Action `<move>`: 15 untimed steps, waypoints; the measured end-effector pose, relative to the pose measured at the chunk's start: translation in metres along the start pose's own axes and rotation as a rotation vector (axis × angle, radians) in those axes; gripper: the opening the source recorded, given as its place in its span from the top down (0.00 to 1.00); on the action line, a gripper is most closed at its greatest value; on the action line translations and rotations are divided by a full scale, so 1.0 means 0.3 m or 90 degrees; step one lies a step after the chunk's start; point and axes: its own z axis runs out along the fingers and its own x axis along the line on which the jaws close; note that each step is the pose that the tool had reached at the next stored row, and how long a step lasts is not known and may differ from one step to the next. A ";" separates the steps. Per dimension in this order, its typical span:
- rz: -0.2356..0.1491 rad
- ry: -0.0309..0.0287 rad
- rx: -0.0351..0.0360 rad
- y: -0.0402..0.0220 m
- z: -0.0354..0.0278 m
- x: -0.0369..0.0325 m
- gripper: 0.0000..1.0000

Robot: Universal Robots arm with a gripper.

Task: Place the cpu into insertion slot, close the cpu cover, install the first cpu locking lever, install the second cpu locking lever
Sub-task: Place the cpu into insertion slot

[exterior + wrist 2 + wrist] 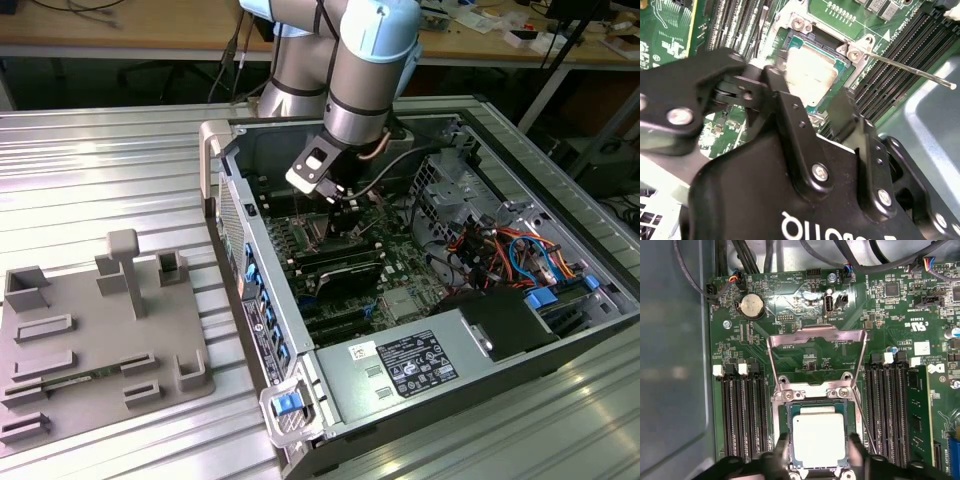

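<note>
Chip down, my black two-finger gripper point(818, 452) straddling it.
Jaws spread, one finger each side of the thin silver-topped square cpu point(818, 435), flat in the dark square insertion slot point(789, 412); the silver sheet-metal cpu cover point(815, 331) stands raised beyond my fingertips.

cpu point(818, 435) near edge hidden behind blurred pincer point(818, 451), insertion slot point(789, 425) partly cut off

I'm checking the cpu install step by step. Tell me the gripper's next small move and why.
Probably a slight further closing of the fingers on the cpu, the gripper staying low. The cpu lies flat in the insertion slot with the gripper straddling it, and the cpu cover stands open beyond it.
</note>
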 end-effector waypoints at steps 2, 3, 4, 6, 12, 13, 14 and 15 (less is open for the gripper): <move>0.000 -0.0005 -0.0001 0.000 0.000 0.000 0.58; 0.000 -0.0006 0.0000 0.000 0.000 0.000 0.58; 0.000 -0.0006 0.0000 0.000 0.000 0.000 0.65; 0.000 -0.0006 0.0000 0.000 0.000 0.000 0.65; 0.000 -0.0006 0.0000 0.008 0.010 0.000 0.65; 0.000 -0.0007 0.0001 0.010 0.013 0.000 0.65; 0.000 -0.0008 0.0001 0.010 0.013 0.000 0.65; 0.000 -0.0007 0.0000 0.010 0.014 0.001 0.65</move>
